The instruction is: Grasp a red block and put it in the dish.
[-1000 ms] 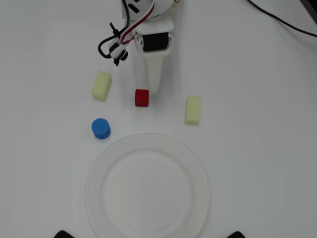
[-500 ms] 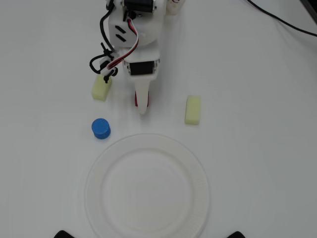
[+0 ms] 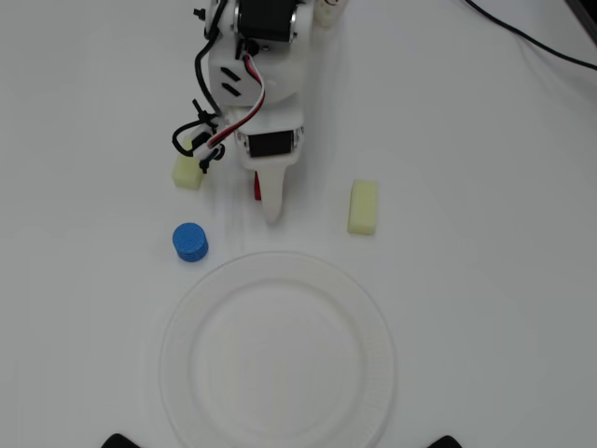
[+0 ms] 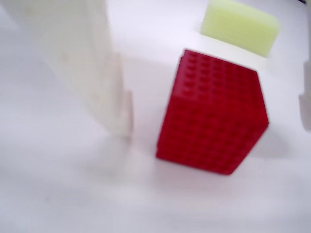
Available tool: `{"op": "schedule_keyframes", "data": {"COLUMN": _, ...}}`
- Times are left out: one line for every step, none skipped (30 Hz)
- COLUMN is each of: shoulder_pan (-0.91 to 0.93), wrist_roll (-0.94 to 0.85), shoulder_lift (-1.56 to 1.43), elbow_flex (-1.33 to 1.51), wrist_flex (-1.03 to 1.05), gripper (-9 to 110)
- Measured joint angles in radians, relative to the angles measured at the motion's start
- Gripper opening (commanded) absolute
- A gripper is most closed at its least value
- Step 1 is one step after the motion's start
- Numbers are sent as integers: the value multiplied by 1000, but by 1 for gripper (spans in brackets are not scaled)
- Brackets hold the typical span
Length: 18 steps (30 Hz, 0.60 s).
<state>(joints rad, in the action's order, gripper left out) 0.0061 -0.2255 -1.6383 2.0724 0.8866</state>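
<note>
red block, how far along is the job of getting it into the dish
Done: the end effector is down at the red block, which sits between its fingers in the wrist view. In hand: closing; the left finger stands clear of the block and the right one barely shows, so no grip yet. Left: grasp, lift and carry to the dish, which holds nothing; the block is on the table.

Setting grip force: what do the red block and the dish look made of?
The red block looks like hard plastic: a grid of small dimples and crisp edges, slightly glossy. The dish looks like matte white paper, with a ribbed pressed rim. Neither is certain from looks alone.
</note>
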Motion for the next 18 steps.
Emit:
{"op": "schedule_keyframes", "data": {"shoulder_pan": 0, "wrist_roll": 0, "shoulder_lift": 6, "elbow_flex": 0, "wrist_flex": -3, "gripper": 26}}
{"op": "schedule_keyframes", "data": {"shoulder_pan": 0, "wrist_roll": 0, "shoulder_lift": 9, "elbow_flex": 0, "wrist_flex": -8, "gripper": 25}}
{"op": "schedule_keyframes", "data": {"shoulder_pan": 0, "wrist_roll": -2, "shoulder_lift": 11, "elbow_flex": 0, "wrist_flex": -12, "gripper": 24}}
{"op": "schedule_keyframes", "data": {"shoulder_pan": 0, "wrist_roll": -8, "shoulder_lift": 14, "elbow_flex": 0, "wrist_flex": -15, "gripper": 23}}
{"op": "schedule_keyframes", "data": {"shoulder_pan": 0, "wrist_roll": -11, "shoulder_lift": 15, "elbow_flex": 0, "wrist_flex": -18, "gripper": 20}}
{"op": "schedule_keyframes", "data": {"shoulder_pan": 0, "wrist_roll": -15, "shoulder_lift": 15, "elbow_flex": -2, "wrist_flex": -21, "gripper": 17}}
{"op": "schedule_keyframes", "data": {"shoulder_pan": 0, "wrist_roll": -18, "shoulder_lift": 17, "elbow_flex": -2, "wrist_flex": -23, "gripper": 12}}
{"op": "schedule_keyframes", "data": {"shoulder_pan": 0, "wrist_roll": -20, "shoulder_lift": 17, "elbow_flex": -2, "wrist_flex": -25, "gripper": 8}}
{"op": "schedule_keyframes", "data": {"shoulder_pan": 0, "wrist_roll": -20, "shoulder_lift": 18, "elbow_flex": -2, "wrist_flex": -25, "gripper": 3}}
{"op": "schedule_keyframes", "data": {"shoulder_pan": 0, "wrist_roll": -20, "shoulder_lift": 18, "elbow_flex": -2, "wrist_flex": -25, "gripper": 1}}
{"op": "schedule_keyframes", "data": {"shoulder_pan": 0, "wrist_roll": -20, "shoulder_lift": 18, "elbow_flex": -2, "wrist_flex": -25, "gripper": 0}}
{"op": "schedule_keyframes", "data": {"shoulder_pan": 0, "wrist_roll": -20, "shoulder_lift": 18, "elbow_flex": -2, "wrist_flex": -26, "gripper": 0}}
{"op": "schedule_keyframes", "data": {"shoulder_pan": 0, "wrist_roll": -20, "shoulder_lift": 18, "elbow_flex": -2, "wrist_flex": -26, "gripper": 0}}
{"op": "schedule_keyframes", "data": {"shoulder_pan": 0, "wrist_roll": -20, "shoulder_lift": 18, "elbow_flex": -2, "wrist_flex": -29, "gripper": 0}}
{"op": "schedule_keyframes", "data": {"shoulder_pan": 0, "wrist_roll": -18, "shoulder_lift": 18, "elbow_flex": -2, "wrist_flex": -32, "gripper": 0}}
{"op": "schedule_keyframes", "data": {"shoulder_pan": 0, "wrist_roll": -14, "shoulder_lift": 18, "elbow_flex": -2, "wrist_flex": -34, "gripper": 0}}
{"op": "schedule_keyframes", "data": {"shoulder_pan": 0, "wrist_roll": -9, "shoulder_lift": 18, "elbow_flex": -2, "wrist_flex": -34, "gripper": 0}}
{"op": "schedule_keyframes", "data": {"shoulder_pan": 0, "wrist_roll": -6, "shoulder_lift": 14, "elbow_flex": -2, "wrist_flex": -34, "gripper": 0}}
